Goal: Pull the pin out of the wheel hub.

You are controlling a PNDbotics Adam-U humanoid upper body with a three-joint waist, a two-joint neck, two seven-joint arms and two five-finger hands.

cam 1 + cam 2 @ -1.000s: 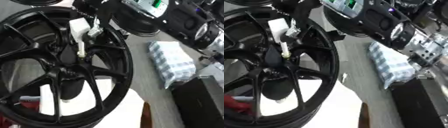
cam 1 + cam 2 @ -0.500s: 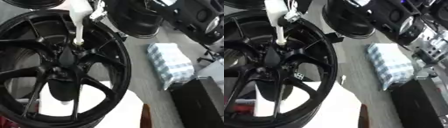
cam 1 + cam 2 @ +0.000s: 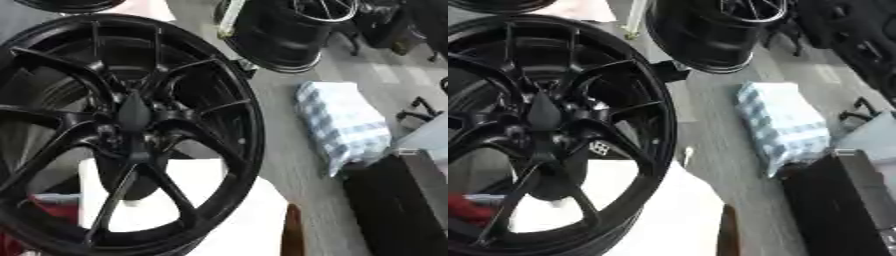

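Wheel hub [image 3: 131,117], black with branching spokes, fills the left of both views, standing tilted on a white worktop [image 3: 667,215]. A pale slender rod [image 3: 229,19], possibly the pin, shows at the top edge, well clear of the hub centre. Neither hand is in sight, so whether they grip anything cannot be told. Behind, a second black wheel [image 3: 706,30] shows against the grey floor [image 3: 289,150]. One wrapped pack of bottles [image 3: 346,125] lies beside one dark box [image 3: 842,200]. Something red [image 3: 470,210] shows through the spokes.

No robot hand in view
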